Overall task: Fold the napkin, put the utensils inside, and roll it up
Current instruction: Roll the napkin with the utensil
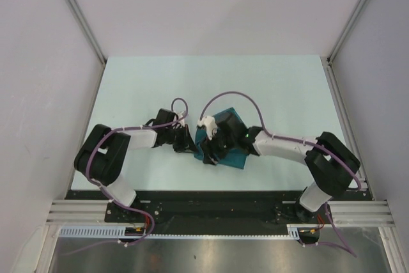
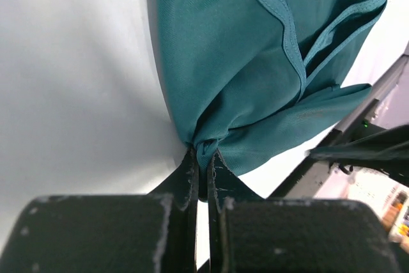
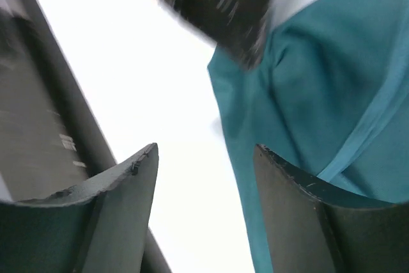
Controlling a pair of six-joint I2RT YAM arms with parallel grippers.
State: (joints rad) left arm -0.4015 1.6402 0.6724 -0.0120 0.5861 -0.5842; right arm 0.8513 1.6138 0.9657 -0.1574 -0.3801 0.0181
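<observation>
The teal napkin (image 1: 232,119) lies bunched near the table's front middle, partly under both wrists. My left gripper (image 1: 190,144) is at its left edge. In the left wrist view that gripper (image 2: 203,149) is shut on a pinched fold of the napkin (image 2: 255,62), which hangs up from the jaws in folds with hemmed edges. My right gripper (image 1: 211,153) is over the cloth's near left part. In the right wrist view it (image 3: 206,151) is open with nothing between its fingers, and the napkin (image 3: 319,94) runs just beside its right finger (image 3: 287,209). The utensils are out of view.
The pale table (image 1: 160,87) is walled by white panels with aluminium posts (image 1: 80,14) at the back corners. A black base rail (image 1: 211,197) runs along the near edge. A blurred dark part of the left arm (image 3: 217,4) shows above the right jaws.
</observation>
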